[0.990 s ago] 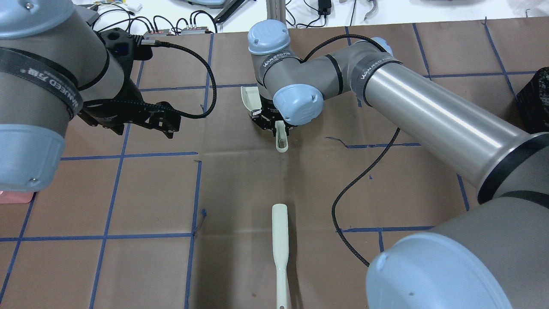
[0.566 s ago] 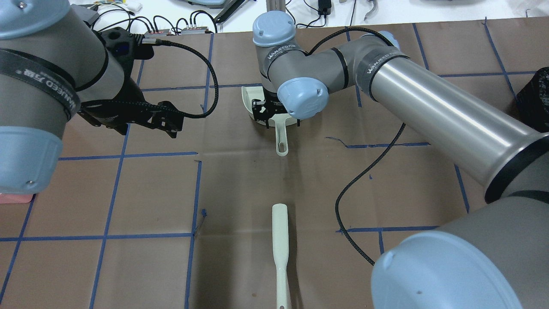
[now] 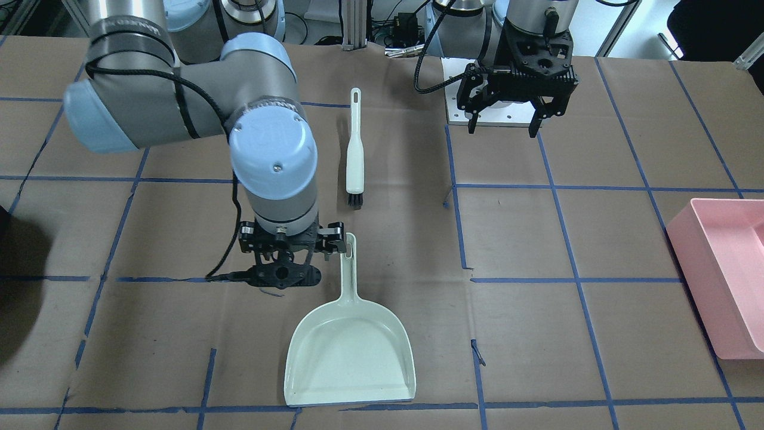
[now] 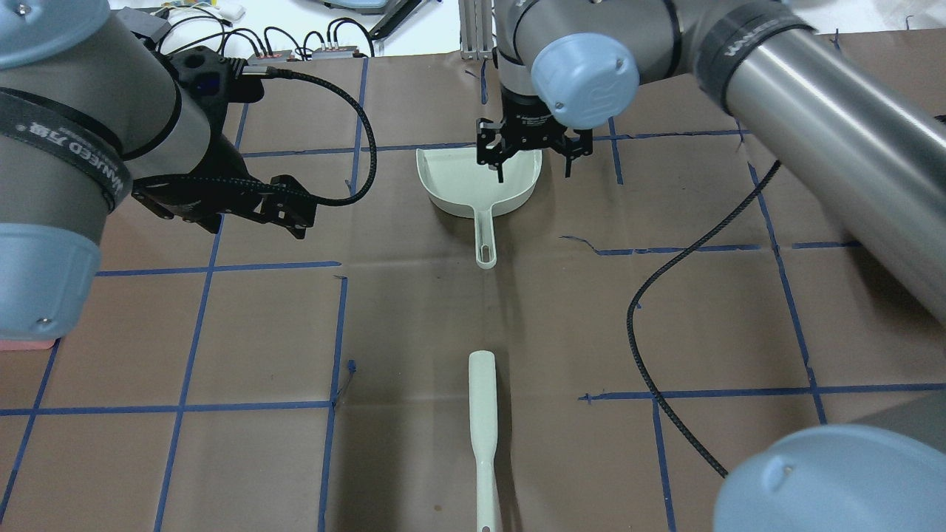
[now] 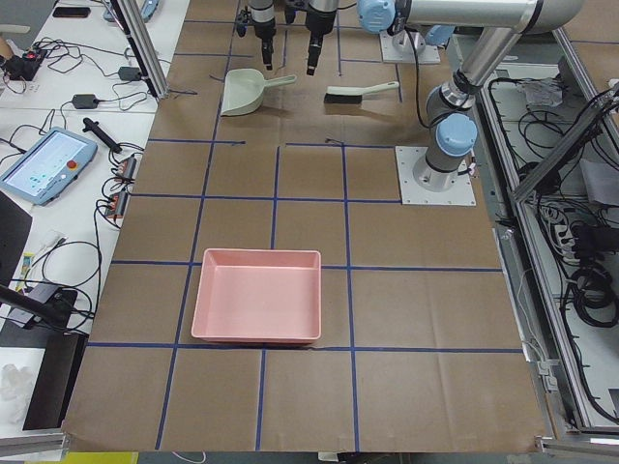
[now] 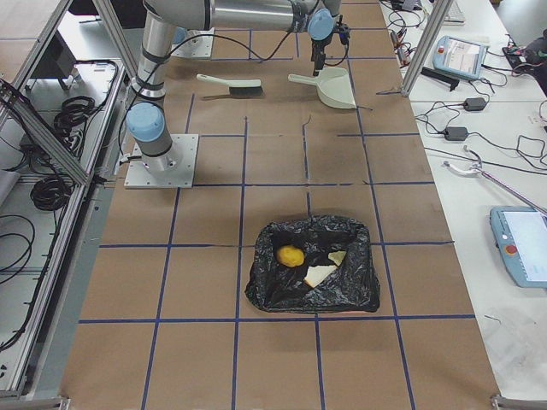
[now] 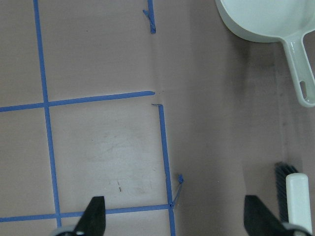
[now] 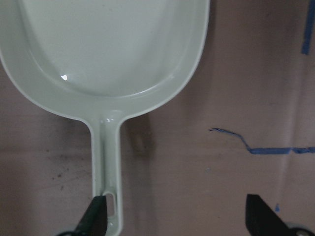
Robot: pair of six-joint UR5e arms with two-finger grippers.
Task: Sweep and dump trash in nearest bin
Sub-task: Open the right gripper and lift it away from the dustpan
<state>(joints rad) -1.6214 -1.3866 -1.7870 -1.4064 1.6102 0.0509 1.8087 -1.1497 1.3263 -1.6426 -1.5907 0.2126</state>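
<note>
the trash, a yellow potato-like lump and two white bread pieces, is lying inside the crumpled black bag bin, well apart from the tools. the pale green plastic dustpan is resting flat on the brown paper-covered table. the right gripper is hanging beside its handle end, jaws spread wide, gripping nothing. the left gripper is hovering likewise wide and unloaded. the pale green hand brush is lying between them.

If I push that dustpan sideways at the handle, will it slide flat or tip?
The dustpan looks like thin moulded plastic and is empty, so it is probably light and stiff. It lies flat on the brown paper, so it should slide rather than tip. Pushed at the slim handle, far from the wide pan, it may pivot rather than travel straight.
</note>
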